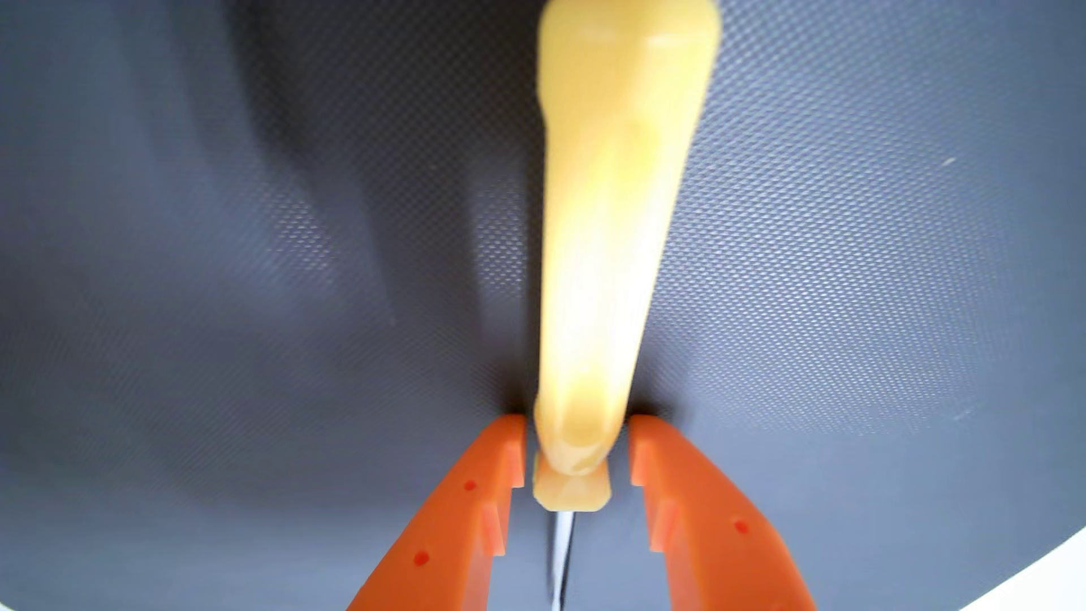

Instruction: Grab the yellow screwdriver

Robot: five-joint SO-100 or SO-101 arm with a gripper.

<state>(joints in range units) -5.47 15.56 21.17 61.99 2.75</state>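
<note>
The yellow screwdriver (605, 235) lies on a dark mat in the wrist view. Its translucent handle runs from the top edge down the middle, and its thin metal shaft (561, 558) points toward the camera. My orange gripper (577, 423) enters from the bottom edge and is open. One finger stands on each side of the handle's narrow end. A thin gap shows between each fingertip and the handle, and both tips are down close to the mat.
The dark grey textured mat (235, 294) spreads out on both sides of the screwdriver. A pale surface (1046, 587) shows past the mat's curved edge at the bottom right corner.
</note>
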